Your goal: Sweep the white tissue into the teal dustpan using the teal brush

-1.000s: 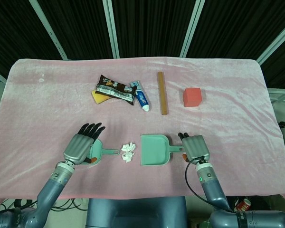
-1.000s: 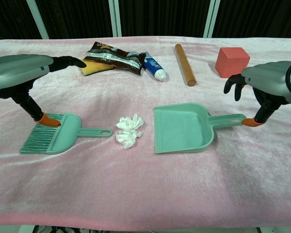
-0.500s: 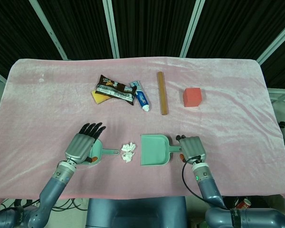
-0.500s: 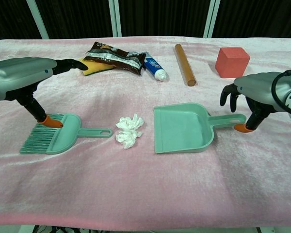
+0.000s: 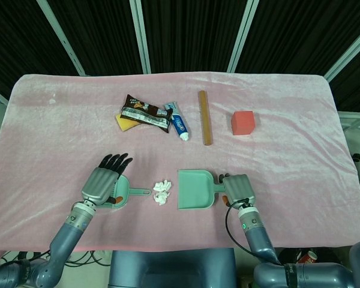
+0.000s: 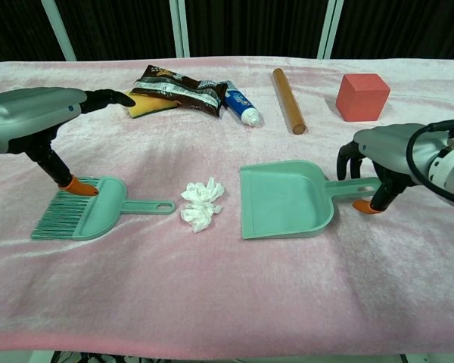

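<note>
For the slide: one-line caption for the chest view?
Left hand above the brush, right hand closing around the dustpan handle, tissue between.

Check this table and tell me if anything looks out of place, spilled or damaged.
Only the crumpled white tissue looks stray, lying on the pink cloth between the teal brush and the teal dustpan. A snack wrapper lies across a yellow sponge, beside a toothpaste tube. Nothing looks spilled or broken.

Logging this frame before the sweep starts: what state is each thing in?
teal brush: flat on cloth, not gripped
left hand: fingers spread above brush
teal dustpan: flat, empty
right hand: fingers curled over dustpan handle
white tissue: crumpled, between brush and dustpan
toothpaste tube: capped, lying down
</note>
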### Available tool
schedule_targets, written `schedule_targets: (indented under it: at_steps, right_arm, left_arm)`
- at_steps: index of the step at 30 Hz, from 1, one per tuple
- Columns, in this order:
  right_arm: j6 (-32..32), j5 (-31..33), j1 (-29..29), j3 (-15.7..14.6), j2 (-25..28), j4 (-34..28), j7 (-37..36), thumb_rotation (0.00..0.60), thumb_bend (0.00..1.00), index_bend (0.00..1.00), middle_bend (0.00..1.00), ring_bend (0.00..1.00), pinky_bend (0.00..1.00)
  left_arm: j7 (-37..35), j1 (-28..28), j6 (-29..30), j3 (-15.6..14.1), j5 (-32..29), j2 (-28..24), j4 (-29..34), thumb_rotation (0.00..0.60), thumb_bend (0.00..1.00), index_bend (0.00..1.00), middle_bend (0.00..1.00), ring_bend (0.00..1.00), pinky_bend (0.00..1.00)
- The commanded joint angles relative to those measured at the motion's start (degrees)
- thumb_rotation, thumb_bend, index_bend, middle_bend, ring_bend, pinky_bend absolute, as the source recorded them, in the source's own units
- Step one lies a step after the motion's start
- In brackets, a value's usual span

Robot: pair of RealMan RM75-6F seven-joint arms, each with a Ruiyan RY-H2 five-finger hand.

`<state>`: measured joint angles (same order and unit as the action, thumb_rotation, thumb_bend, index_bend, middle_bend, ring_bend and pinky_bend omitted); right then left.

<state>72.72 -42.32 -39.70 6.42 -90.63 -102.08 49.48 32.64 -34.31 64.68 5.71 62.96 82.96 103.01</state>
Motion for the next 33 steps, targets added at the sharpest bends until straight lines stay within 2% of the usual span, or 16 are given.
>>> schedule_targets:
  at_steps: [1,4,7,9,13,17,19,21,24,25,29,33]
  right_arm:
    - [0.0,0.0,-0.2,0.1,-0.3,0.3,0.2,0.6,0.29,0.44,0.44,0.66,0.8]
    - [0.0,0.0,-0.3,0.1,-0.7,0.7,0.3,0.6,0.35,0.52,0.52,0.66,0.8]
    - [0.1,-0.6,-0.2,0.2,-1.0,1.1,0.0,0.6,0.44,0.64,0.65,0.7,0.8]
    - [0.3,-1.3,-0.2,0.0,-1.0,1.1,-0.2,0.6,0.47,0.68,0.69,0.72,0.8]
    - [0.6,-2.3,0.0,-0.3,-0.4,0.7,-0.2,0.6,0.48,0.71,0.7,0.73,0.8]
    - [0.1,-1.9,-0.1,-0.2,1.0,-0.6,0.4,0.6,0.48,0.72,0.7,0.73,0.8]
    - [0.0,-1.8,-0.2,-0.3,1.7,-1.1,0.8,0.6,0.48,0.71,0.7,0.73,0.8]
    - [0.1,-1.9,-0.3,-0.3,2.2,-1.6,1.2,0.6,0.48,0.71,0.7,0.73,0.8]
    - [-0.1,-1.4,-0.4,-0.1,2.9,-2.4,1.4,0.6,0.48,0.71,0.7,0.73,0.8]
    - [-0.1,-1.2,-0.5,-0.1,3.1,-2.7,1.5,0.6,0.48,0.71,0.7,0.73,0.8]
    - [-0.2,-0.6,-0.5,-0.1,3.9,-3.5,1.5,0.6,0.48,0.71,0.7,0.73,0.8]
    - [-0.5,0.1,-0.6,-0.3,4.2,-3.8,1.7,0.6,0.49,0.72,0.7,0.73,0.8]
  left_arm:
    - [-0.2,-0.1,-0.1,0.0,-0.1,0.1,-0.3,0.6,0.0,0.0,0.0,0.0,0.05]
    - [-0.5,-0.2,-0.3,0.0,-0.3,0.1,-0.7,0.6,0.0,0.0,0.0,0.0,0.05]
    - [-0.7,-0.3,-0.4,-0.1,-0.4,0.2,-1.0,0.6,0.0,0.0,0.0,0.0,0.05]
    - [-0.8,-0.3,-0.5,-0.1,-0.5,0.2,-1.2,0.6,0.0,0.0,0.0,0.0,0.05]
    - [-0.6,-0.5,-0.5,-0.1,-0.6,0.1,-1.2,0.6,0.0,0.0,0.0,0.0,0.07]
    - [0.1,-0.9,-0.6,-0.1,-0.9,0.2,-1.1,0.6,0.0,0.0,0.01,0.03,0.19]
    - [0.8,-1.2,-0.6,0.0,-1.1,0.3,-1.1,0.6,0.0,0.01,0.06,0.13,0.29]
    - [1.8,-1.6,-0.5,0.2,-1.5,0.7,-1.3,0.6,0.0,0.07,0.16,0.34,0.5]
    - [3.2,-2.5,-0.6,0.9,-2.3,1.7,-1.8,0.6,0.03,0.17,0.25,0.58,0.77]
    - [3.7,-2.9,-0.8,1.0,-2.6,2.0,-1.9,0.6,0.05,0.2,0.26,0.63,0.83]
    - [6.9,-4.9,-2.4,1.1,-4.8,4.2,-3.1,0.6,0.13,0.32,0.36,0.8,0.97]
    - [10.3,-6.0,-2.4,1.1,-9.0,5.8,-3.3,0.6,0.15,0.39,0.43,0.85,1.0]
